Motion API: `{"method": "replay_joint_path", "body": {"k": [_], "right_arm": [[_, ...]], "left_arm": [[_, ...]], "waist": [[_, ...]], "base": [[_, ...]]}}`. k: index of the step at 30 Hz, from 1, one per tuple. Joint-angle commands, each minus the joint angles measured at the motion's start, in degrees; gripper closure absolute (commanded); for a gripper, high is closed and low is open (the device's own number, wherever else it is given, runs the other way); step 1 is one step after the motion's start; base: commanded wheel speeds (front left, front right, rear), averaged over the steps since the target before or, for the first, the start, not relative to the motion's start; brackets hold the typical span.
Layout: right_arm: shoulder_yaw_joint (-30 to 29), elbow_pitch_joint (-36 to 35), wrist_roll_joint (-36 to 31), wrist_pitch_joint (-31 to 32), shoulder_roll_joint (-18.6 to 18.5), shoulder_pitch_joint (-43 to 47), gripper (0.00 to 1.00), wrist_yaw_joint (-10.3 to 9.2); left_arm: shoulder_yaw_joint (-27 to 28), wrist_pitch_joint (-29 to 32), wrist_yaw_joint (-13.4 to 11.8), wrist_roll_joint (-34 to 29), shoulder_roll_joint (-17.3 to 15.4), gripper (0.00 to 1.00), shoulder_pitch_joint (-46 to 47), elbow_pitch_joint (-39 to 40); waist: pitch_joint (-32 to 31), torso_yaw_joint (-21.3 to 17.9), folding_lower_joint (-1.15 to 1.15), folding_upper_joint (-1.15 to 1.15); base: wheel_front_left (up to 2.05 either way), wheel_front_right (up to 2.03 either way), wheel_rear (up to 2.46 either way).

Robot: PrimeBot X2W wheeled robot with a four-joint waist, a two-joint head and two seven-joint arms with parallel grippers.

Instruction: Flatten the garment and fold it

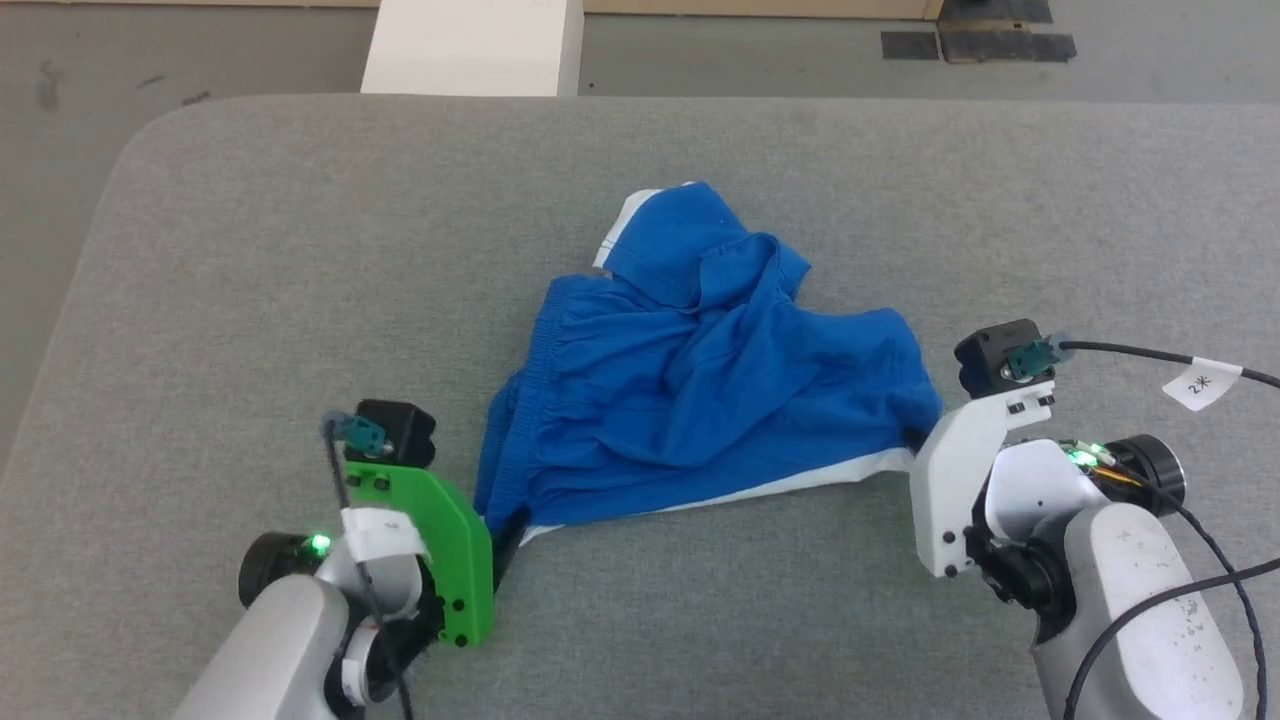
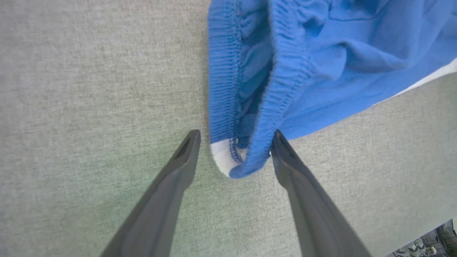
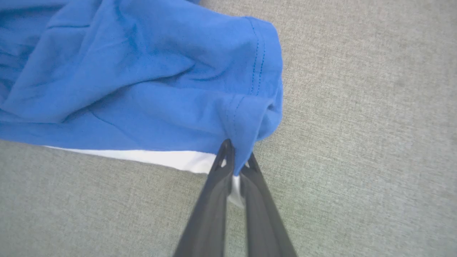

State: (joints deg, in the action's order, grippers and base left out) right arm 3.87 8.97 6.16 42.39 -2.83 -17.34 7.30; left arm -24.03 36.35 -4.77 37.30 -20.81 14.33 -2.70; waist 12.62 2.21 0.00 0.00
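The garment (image 1: 700, 390), bright blue shorts with white trim, lies rumpled in the middle of the grey table (image 1: 300, 250). My right gripper (image 3: 237, 157) is shut on the garment's (image 3: 142, 89) lower right corner, pinching blue hem and white stripe. In the head view my right gripper (image 1: 915, 440) sits at that corner. My left gripper (image 2: 235, 137) stands open, its fingers either side of the waistband's (image 2: 282, 92) end corner, which lies between them on the table. In the head view the left gripper (image 1: 505, 535) is at the garment's lower left corner.
The table's rounded far left corner (image 1: 150, 130) and far edge border grey floor. A white block (image 1: 470, 45) stands beyond the far edge. A tagged black cable (image 1: 1200, 385) runs from my right wrist.
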Motion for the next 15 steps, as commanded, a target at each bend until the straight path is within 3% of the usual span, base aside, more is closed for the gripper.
{"method": "replay_joint_path", "body": {"k": [1, 3, 4, 5, 6, 7, 15], "right_arm": [[0.08, -0.27, 0.36, -0.11, -0.05, 0.17, 1.0, 0.19], [0.1, -0.26, 0.45, -0.29, -0.05, 0.02, 1.0, 0.19], [0.09, -0.23, 0.45, -0.36, -0.05, -0.03, 1.0, 0.19], [0.04, -0.2, 0.44, -0.44, -0.05, -0.09, 1.0, 0.19], [-0.02, -0.18, 0.44, -0.51, -0.05, -0.11, 1.0, 0.19], [-0.13, -0.17, 0.37, -0.6, -0.05, -0.13, 1.0, 0.19], [-0.79, 0.57, 0.02, -1.07, -0.05, 0.15, 1.0, 0.19]], "left_arm": [[-0.62, 0.89, -0.28, -0.35, 0.37, 0.0, 0.96, -1.4], [-0.92, 1.05, -0.36, -0.09, 0.98, 0.0, 1.13, -3.04], [-1.14, 1.2, -0.25, 0.05, 1.17, 0.14, 1.11, -3.76], [-1.31, 1.25, -0.01, 0.43, 1.53, 0.55, 1.08, -4.48], [-1.35, 1.02, 0.19, 0.72, 1.87, 0.73, 1.09, -4.86], [-1.31, 0.58, 0.44, 1.03, 2.24, 0.99, 1.13, -5.21], [-1.22, -0.8, 2.05, 2.44, 3.19, 1.0, 2.0, -5.6]], "waist": [[0.5, -0.34, 0.0, 0.0], [0.89, -0.54, 0.0, 0.0], [1.03, -0.61, 0.0, 0.0], [1.19, -0.65, 0.0, 0.0], [1.31, -0.67, 0.0, 0.0], [1.42, -0.65, 0.0, 0.0], [0.67, 0.09, 0.0, 0.0]], "base": [[0.0, 0.0, 0.0], [0.0, 0.0, 0.0], [0.0, 0.0, 0.0], [0.0, 0.0, 0.0], [0.0, 0.0, 0.0], [0.0, 0.0, 0.0], [0.0, 0.0, 0.0]]}}
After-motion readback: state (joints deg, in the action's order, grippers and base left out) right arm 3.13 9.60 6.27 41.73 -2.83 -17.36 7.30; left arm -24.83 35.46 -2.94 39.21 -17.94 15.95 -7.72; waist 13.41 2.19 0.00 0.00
